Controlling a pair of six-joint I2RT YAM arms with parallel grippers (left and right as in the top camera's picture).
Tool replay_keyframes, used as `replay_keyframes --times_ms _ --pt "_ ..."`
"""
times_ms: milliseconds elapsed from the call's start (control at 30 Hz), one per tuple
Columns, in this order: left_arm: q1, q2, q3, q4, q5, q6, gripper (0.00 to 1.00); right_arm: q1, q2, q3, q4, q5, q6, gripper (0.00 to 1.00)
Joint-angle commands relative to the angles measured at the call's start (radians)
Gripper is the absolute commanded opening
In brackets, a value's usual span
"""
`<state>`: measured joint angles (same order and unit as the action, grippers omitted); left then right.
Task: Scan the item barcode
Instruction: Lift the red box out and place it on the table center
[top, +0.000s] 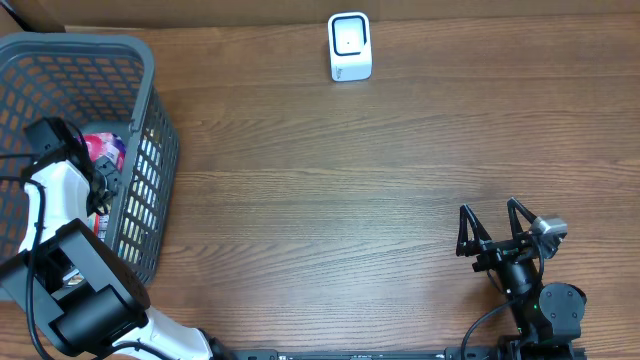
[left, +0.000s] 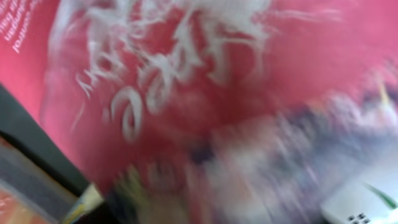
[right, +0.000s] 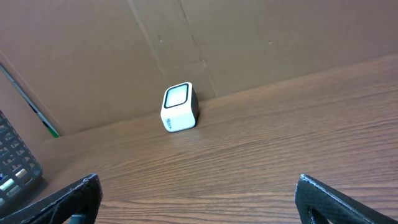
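Note:
A red and pink packet (top: 105, 150) lies inside the grey basket (top: 150, 90) at the left. My left gripper (top: 108, 182) reaches down into the basket right at the packet. In the left wrist view the packet (left: 186, 74) fills the frame, very close and blurred, with white lettering on red; my fingers do not show there, so I cannot make out how the jaws stand. The white barcode scanner (top: 350, 46) stands at the far middle of the table, also in the right wrist view (right: 179, 107). My right gripper (top: 494, 232) rests open and empty near the front right.
A white box corner (left: 367, 202) and a dark edge (left: 37, 143) lie beside the packet in the basket. A brown cardboard wall (right: 249, 43) stands behind the scanner. Bare wood table (top: 350, 200) lies between basket and right arm.

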<state>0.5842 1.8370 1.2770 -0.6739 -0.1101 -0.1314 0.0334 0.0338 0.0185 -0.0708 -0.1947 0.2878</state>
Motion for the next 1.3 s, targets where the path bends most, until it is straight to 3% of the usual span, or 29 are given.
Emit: replay_keyframes --times_ms 0,67,100,400,700,933,1067,1167,1267 --pt "0.000 0.005 -0.012 0.008 -0.026 -0.004 0.22 0.005 -0.002 -0.011 0.006 0.000 0.001 1.00" --pt "0.000 0.003 -0.006 0.002 -0.045 -0.004 0.06 0.005 -0.002 -0.011 0.006 0.000 0.001 1.00" --pt "0.000 0.000 -0.004 -0.002 -0.056 -0.004 0.04 0.005 -0.002 -0.011 0.006 0.000 0.001 1.00" --pt "0.000 -0.095 0.021 -0.011 -0.081 -0.008 0.04 0.005 -0.002 -0.011 0.006 0.000 0.001 1.00" --pt "-0.001 -0.352 0.148 -0.127 -0.064 -0.029 0.04 0.005 -0.002 -0.011 0.006 0.000 0.001 1.00" --pt "-0.025 -0.554 0.308 -0.291 0.237 -0.026 0.04 0.005 -0.002 -0.011 0.006 0.000 0.001 1.00" --pt "-0.169 -0.650 0.330 -0.326 0.323 0.029 0.04 0.005 -0.002 -0.011 0.006 0.000 0.001 1.00" --pt "-0.381 -0.678 0.323 -0.399 0.291 0.107 0.04 0.005 -0.002 -0.011 0.006 0.000 0.001 1.00" --pt "-0.586 -0.672 0.271 -0.429 0.256 0.109 0.04 0.005 -0.002 -0.011 0.006 0.000 0.001 1.00"
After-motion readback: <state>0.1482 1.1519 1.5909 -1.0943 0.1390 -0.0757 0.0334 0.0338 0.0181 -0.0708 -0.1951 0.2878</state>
